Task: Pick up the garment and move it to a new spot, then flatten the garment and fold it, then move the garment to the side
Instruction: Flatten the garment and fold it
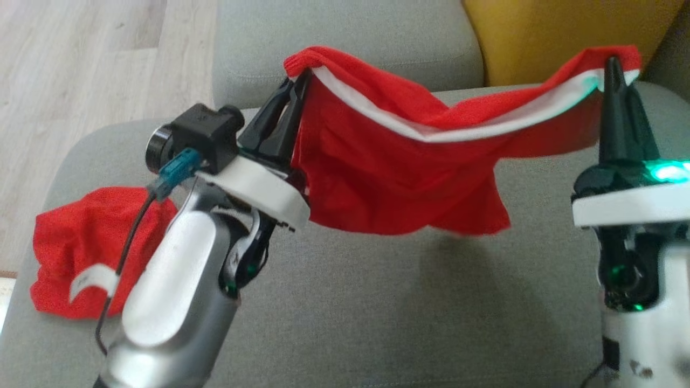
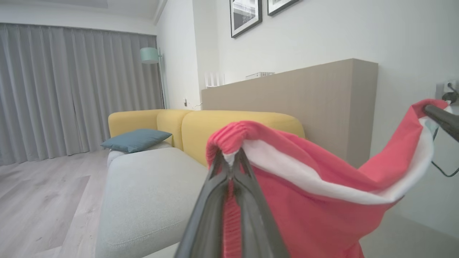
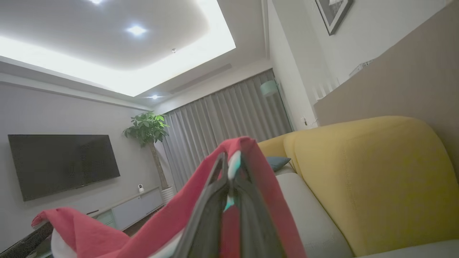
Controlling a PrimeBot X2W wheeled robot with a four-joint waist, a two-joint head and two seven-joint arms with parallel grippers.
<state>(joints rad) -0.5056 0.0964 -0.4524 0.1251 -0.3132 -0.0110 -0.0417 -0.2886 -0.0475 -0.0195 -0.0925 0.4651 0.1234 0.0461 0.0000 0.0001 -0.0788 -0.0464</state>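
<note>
Grey sofa (image 1: 377, 323) below; left tool (image 1: 302, 78) pinches red garment (image 1: 388, 178); right tool (image 1: 612, 64) pinches its far end.

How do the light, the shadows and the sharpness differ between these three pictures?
Head view: the garment casts a soft shadow on the sofa cushion, and a green lamp at the base of the right gripper tints the white band. Left wrist view: the red looks washed out, pinkish; the left gripper is out of focus. Right wrist view: the ceiling light is overexposed.

garment (image 1: 388, 172) above sofa (image 1: 377, 312), cushion (image 1: 560, 32) behind
</note>
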